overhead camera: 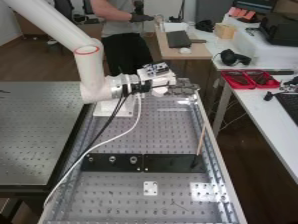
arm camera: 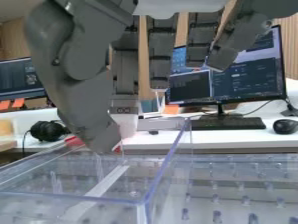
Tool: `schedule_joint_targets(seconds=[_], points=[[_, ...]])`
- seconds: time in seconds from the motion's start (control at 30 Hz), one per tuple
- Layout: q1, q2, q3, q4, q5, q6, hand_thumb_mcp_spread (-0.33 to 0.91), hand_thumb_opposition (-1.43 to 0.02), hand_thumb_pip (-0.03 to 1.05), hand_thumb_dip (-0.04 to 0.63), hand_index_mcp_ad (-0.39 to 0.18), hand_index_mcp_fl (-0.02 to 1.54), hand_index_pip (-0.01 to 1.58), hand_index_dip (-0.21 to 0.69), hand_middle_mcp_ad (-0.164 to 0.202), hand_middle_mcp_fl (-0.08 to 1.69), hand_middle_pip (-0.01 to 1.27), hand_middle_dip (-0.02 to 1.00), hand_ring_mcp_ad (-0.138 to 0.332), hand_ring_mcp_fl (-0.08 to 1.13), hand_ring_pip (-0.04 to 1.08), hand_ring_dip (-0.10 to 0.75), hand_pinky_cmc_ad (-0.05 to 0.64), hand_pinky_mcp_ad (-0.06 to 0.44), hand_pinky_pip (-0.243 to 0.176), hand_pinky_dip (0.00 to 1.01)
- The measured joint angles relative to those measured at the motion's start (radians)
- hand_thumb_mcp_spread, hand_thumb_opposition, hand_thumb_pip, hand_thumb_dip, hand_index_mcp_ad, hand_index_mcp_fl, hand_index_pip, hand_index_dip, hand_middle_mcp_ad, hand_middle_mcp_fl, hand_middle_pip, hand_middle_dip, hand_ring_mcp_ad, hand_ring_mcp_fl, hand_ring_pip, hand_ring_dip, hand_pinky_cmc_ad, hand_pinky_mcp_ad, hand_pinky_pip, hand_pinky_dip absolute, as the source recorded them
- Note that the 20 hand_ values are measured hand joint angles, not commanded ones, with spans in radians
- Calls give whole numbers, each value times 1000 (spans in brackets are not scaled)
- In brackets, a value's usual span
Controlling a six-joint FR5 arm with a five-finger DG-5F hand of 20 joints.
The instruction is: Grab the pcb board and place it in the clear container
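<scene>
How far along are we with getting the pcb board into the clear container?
Done: the hand looks positioned at or over the clear container. In hand: nothing I can make out; its fingers hang fairly straight. Left: likely confirming the board is inside. A pale strip shows through the walls, but I can't tell what it is.

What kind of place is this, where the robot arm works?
Probably a robotics lab or workshop: a white robot arm is at a bench with a perforated metal top, and a monitor and keyboard stand on a white desk nearby.
</scene>
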Motion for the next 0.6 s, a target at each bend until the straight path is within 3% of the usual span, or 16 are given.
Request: schedule_joint_targets(seconds=[0.13,0.27,0.6], points=[[-4,4,-3,-5,-4,-2,452,-881,764,283,-87,257,1557,91,51,253,117,188,164,37,108,28,328,131,-28,309],[-6,6,-7,-1,-4,-1,410,-867,764,283,-87,192,1557,94,49,232,117,188,168,17,110,28,326,129,-40,380],[-8,11,-17,5,4,8,394,-848,782,286,-87,154,1557,94,51,215,117,188,168,9,96,28,326,129,-47,429]])
